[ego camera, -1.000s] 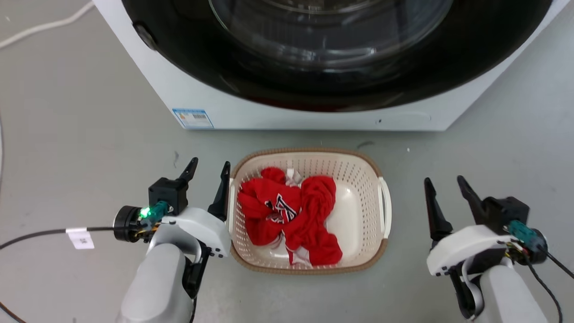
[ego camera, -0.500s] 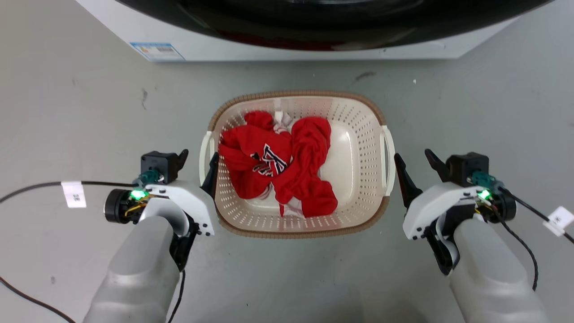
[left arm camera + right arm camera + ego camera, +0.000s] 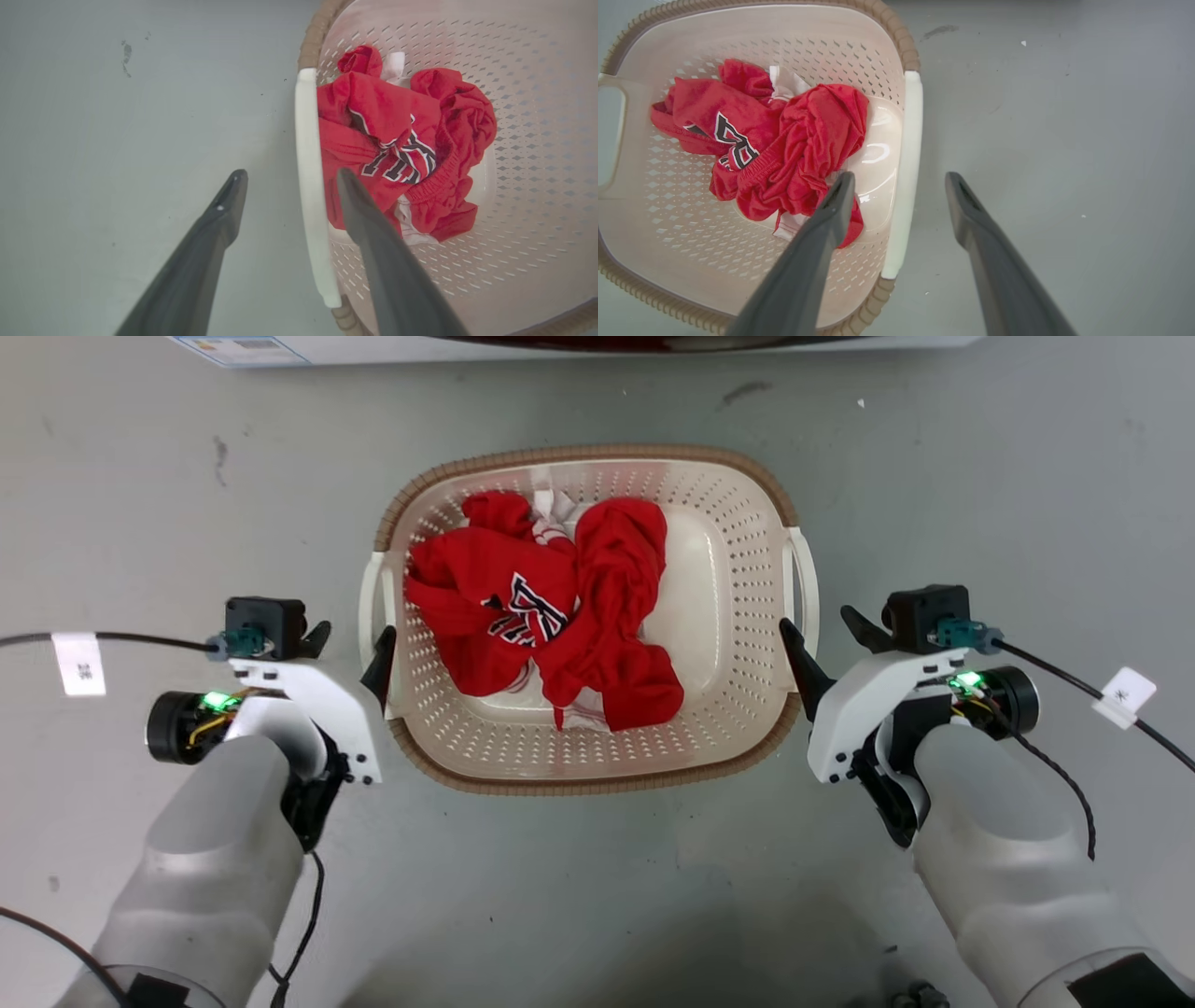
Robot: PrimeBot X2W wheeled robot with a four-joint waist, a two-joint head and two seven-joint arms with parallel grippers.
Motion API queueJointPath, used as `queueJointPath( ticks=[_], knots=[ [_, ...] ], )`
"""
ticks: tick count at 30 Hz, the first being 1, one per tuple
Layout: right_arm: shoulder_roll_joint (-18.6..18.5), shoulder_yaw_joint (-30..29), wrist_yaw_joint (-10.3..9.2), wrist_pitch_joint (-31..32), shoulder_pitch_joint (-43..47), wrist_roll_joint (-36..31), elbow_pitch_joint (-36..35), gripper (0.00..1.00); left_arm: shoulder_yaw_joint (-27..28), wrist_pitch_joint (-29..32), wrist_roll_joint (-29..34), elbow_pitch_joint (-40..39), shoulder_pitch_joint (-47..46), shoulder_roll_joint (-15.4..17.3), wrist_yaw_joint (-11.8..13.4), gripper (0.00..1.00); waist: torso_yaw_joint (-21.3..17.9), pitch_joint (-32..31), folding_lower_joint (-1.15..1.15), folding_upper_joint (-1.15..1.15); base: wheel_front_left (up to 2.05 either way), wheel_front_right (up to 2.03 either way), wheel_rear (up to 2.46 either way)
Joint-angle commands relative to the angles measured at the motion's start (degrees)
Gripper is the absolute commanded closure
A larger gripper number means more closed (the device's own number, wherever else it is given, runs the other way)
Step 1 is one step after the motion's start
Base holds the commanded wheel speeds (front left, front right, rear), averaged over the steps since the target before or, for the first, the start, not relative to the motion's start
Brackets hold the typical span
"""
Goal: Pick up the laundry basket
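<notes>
The laundry basket [image 3: 579, 455], red clothing [image 3: 485, 569] inside, is set on the floor [image 3: 597, 896]. The left jaws are held apart astride its left handle [image 3: 366, 602], the right jaws likewise astride its right handle [image 3: 808, 583], seemingly so both sides can be clamped evenly.

The cream perforated laundry basket [image 3: 728, 518], brown-rimmed, white-handled, sits upright on the grey floor [image 3: 980, 476] holding red clothes [image 3: 560, 607].
</notes>
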Motion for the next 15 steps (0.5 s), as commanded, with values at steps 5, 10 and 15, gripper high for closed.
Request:
queueJointPath(
  ticks=[5,10,15],
  knots=[
    [0.0,4.4,-0.02,1.5,-3.2,3.9,1.9,0.0,-3.4,1.9,-3.4,0.3,-2.2,1.9,0.0,0.0,-0.9,2.4,-0.01,0.0,0.0,0.0,0.0],
    [0.0,8.7,-0.02,3.1,-4.9,7.1,2.7,0.0,-6.1,3.0,-6.0,0.8,-4.0,3.1,0.0,0.0,-1.5,4.0,-0.01,0.0,0.0,0.0,0.0],
    [0.0,12.4,-0.02,4.9,-6.6,10.2,2.7,0.0,-8.4,3.8,-8.2,1.4,-6.2,3.9,0.0,0.0,-1.9,5.4,-0.01,0.0,0.0,0.0,0.0]
  ],
)
